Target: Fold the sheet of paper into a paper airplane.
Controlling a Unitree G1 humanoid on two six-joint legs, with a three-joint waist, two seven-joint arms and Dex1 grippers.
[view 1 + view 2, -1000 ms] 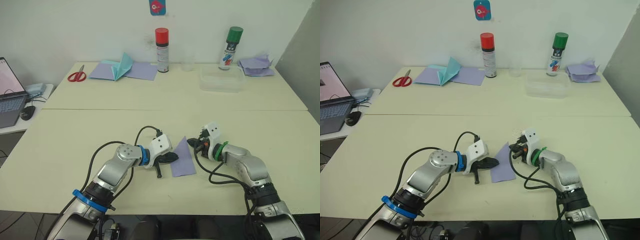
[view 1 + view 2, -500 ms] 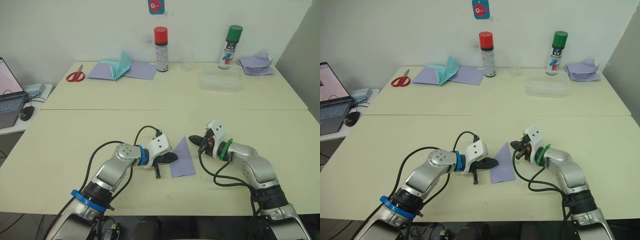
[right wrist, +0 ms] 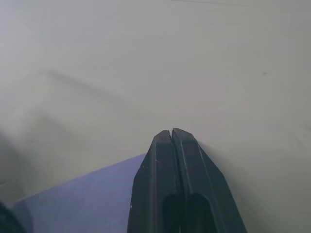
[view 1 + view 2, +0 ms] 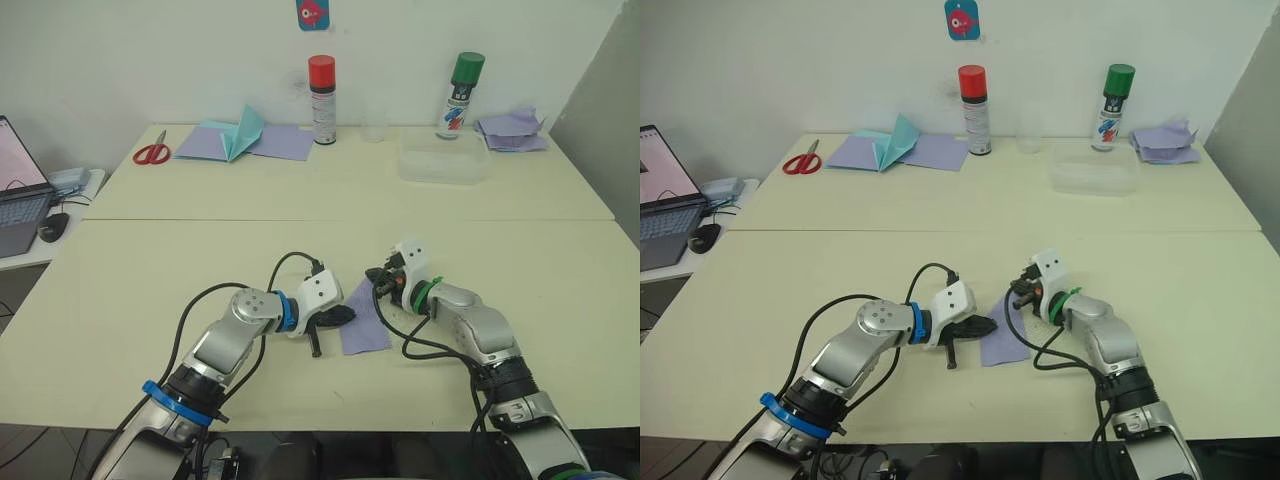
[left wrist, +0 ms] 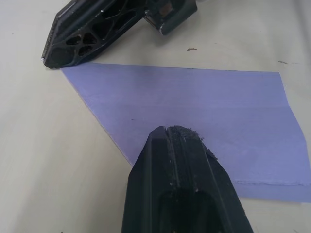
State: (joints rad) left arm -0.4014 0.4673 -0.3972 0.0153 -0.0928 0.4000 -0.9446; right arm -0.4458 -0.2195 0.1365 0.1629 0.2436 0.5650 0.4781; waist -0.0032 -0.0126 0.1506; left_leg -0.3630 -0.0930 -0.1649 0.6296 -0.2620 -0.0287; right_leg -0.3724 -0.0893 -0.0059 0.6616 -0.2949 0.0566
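The sheet of paper is a pale lavender pointed wedge lying flat on the near table. My left gripper is shut, and its tip rests on the wedge's left edge; the left wrist view shows its closed fingertips on top of the paper. My right gripper is shut too, with its tip down at the wedge's pointed far end. The right wrist view has those fingertips against the table, just past the paper. Neither gripper holds the paper between its fingers.
On the far table stand a teal paper plane on flat lavender sheets, red scissors, a red-capped can, a green-capped can, a clear tub and a crumpled lavender heap. A laptop sits far left.
My right gripper has swung left, from just right of the wedge to its pointed far end. The left gripper and the paper have stayed in place.
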